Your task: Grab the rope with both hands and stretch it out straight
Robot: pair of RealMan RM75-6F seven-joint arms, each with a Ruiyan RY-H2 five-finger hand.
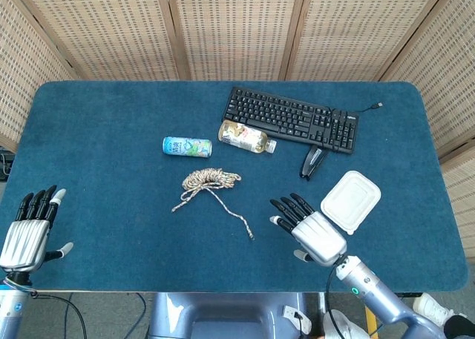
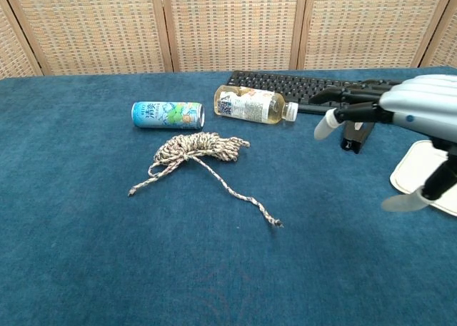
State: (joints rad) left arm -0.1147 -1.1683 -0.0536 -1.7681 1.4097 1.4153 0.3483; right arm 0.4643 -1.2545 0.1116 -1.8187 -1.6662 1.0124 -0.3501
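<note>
A speckled tan rope (image 1: 208,183) (image 2: 196,152) lies mid-table, partly coiled, with one loose tail running toward the front right and a shorter end to the front left. My right hand (image 1: 310,229) (image 2: 400,126) hovers open to the right of the rope's long tail, fingers spread and pointing toward it, holding nothing. My left hand (image 1: 30,230) stays open at the table's front left corner, far from the rope; the chest view does not show it.
A blue drink can (image 1: 187,147) and a bottle (image 1: 246,137) lie just behind the rope. A black keyboard (image 1: 292,118), a black stapler (image 1: 312,162) and a white lidded container (image 1: 351,200) sit to the right, the container right beside my right hand.
</note>
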